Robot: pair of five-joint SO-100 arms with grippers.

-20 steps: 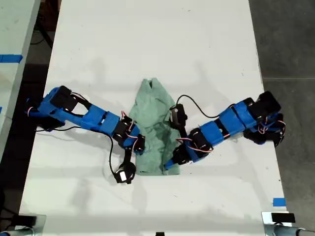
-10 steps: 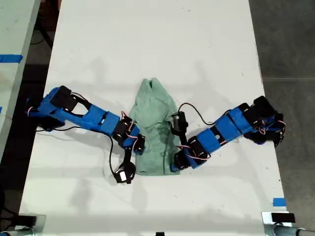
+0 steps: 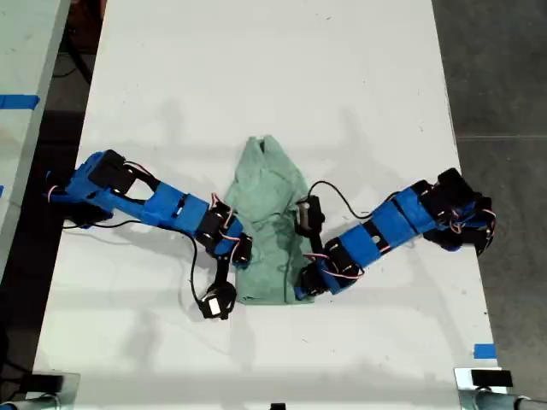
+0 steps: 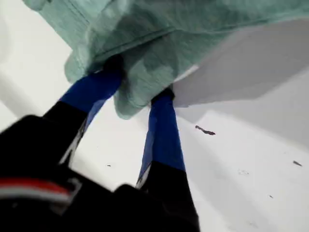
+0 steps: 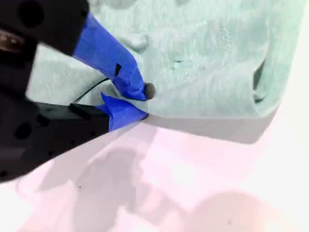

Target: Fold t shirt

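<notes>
One overhead camera, two close wrist cameras.
The exterior view looks straight down on the white table [image 3: 256,85] from well above, taking in both arms and the floor past the table's long edges. Each wrist view rides just behind its gripper, looking along the blue fingers [image 4: 161,130] at very close range. All three share the shirt [image 3: 269,222] hem lying on the tabletop.
</notes>
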